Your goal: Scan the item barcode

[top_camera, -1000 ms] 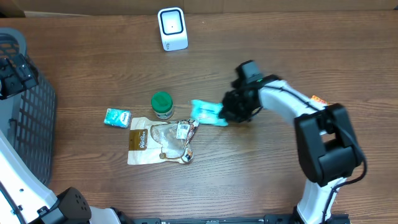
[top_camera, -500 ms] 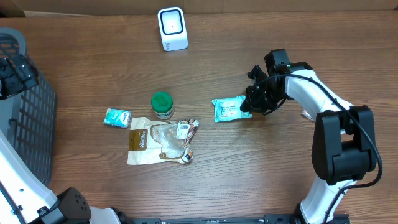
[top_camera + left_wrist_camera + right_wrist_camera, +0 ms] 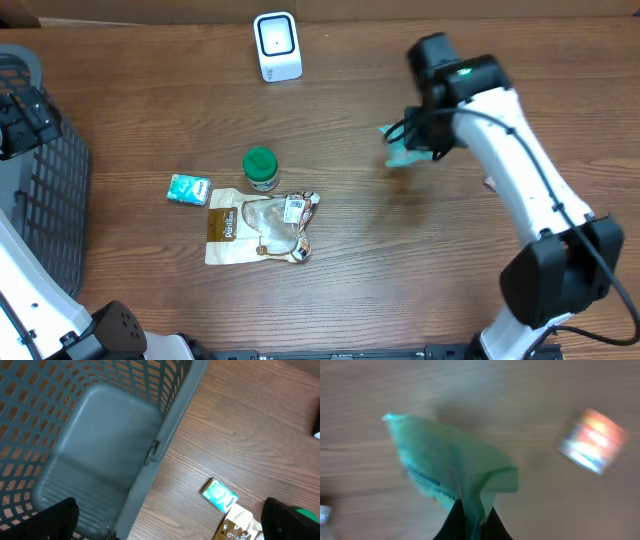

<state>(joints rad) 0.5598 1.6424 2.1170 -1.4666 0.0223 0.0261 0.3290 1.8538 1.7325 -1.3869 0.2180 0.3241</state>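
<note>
Dangling the teal packet [image 3: 398, 152] from clamped jaws, the right gripper [image 3: 472, 521] likely frees its barcode for the scanner [image 3: 277, 45]; left gripper [image 3: 167, 524] idles, jaws apart.

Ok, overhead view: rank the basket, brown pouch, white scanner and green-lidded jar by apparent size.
1. basket, though cut off by the frame edge
2. brown pouch
3. white scanner
4. green-lidded jar

Mock shop checkout: a white barcode scanner [image 3: 277, 45] stands on a wooden tabletop [image 3: 400, 280], a grey plastic shopping basket [image 3: 45, 190] sits at its edge, and a snack pouch [image 3: 255, 228] and green-lidded jar [image 3: 261, 168] lie between.
</note>
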